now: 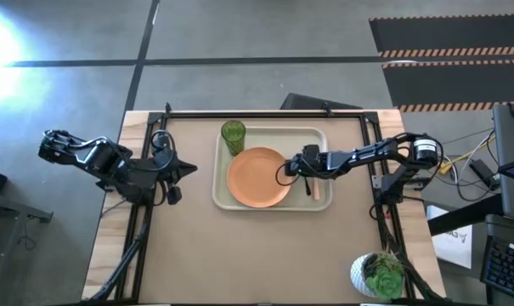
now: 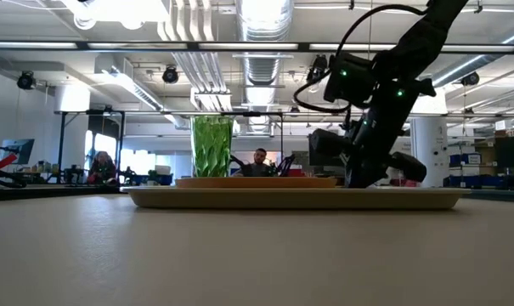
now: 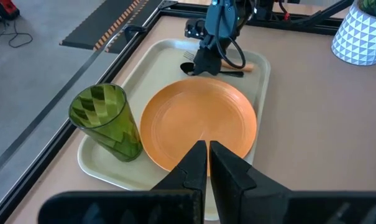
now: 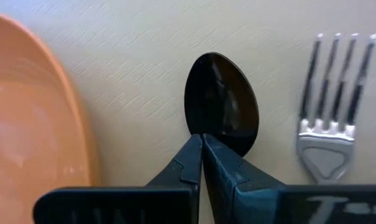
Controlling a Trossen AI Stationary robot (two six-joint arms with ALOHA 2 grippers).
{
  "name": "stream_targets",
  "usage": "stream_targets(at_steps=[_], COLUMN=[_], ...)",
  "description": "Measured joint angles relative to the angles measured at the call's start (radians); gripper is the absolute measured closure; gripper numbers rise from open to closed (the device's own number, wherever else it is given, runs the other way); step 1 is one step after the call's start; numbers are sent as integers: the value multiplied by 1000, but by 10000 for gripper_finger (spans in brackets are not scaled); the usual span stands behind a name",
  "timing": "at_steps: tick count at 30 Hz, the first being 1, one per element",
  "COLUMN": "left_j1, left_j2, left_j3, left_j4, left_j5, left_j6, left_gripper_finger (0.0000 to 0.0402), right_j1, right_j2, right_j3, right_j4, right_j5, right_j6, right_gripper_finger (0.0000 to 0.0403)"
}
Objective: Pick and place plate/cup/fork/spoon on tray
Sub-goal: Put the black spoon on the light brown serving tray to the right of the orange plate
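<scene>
Tray (image 1: 273, 134) sits mid-table in the high view, holding all four items. Plate (image 1: 258, 177) fills the tray's centre and 7 o'clock part. Cup (image 1: 233, 136) stands upright at the tray's 11 o'clock corner, just beside the plate's rim, with no gap between them in the left wrist view. Spoon (image 4: 222, 102) and fork (image 4: 334, 102) lie side by side on the tray floor at the plate's 3 o'clock side, spoon nearer the plate, fork beyond it; neither touches the plate.

Right gripper (image 1: 308, 164) is low over the tray at the plate's 3 o'clock edge. In the right wrist view its fingers (image 4: 186, 163) are pressed together at the base of the spoon bowl, where the handle starts; the handle is hidden behind them, so it is probably pinched, not certain. Spoon bowl lies flat on the tray.

Left gripper (image 1: 173, 169) hovers off the tray at its 9 o'clock side, above bare table, jaws drawn together on nothing, pointing at the plate.
</scene>
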Motion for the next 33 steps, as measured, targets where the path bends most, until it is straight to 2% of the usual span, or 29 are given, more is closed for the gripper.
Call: stream_targets(at_steps=[10, 19, 27, 33], left_j1=[0, 0, 0, 0], left_j2=[0, 0, 0, 0], left_j3=[0, 0, 0, 0], left_j4=[0, -1, -1, -2], left_j5=[0, 0, 0, 0], left_j6=[0, 2, 3, 5], left_gripper_finger=[402, 402, 402, 402], right_j1=[20, 64, 83, 109], right_j2=[0, -6, -7, -8], right_j3=[8, 57, 171, 206], right_j4=[-7, -17, -354, -412], right_j5=[65, 91, 85, 77], right_j6=[82, 59, 77, 79], right_gripper_finger=[394, 394, 394, 394])
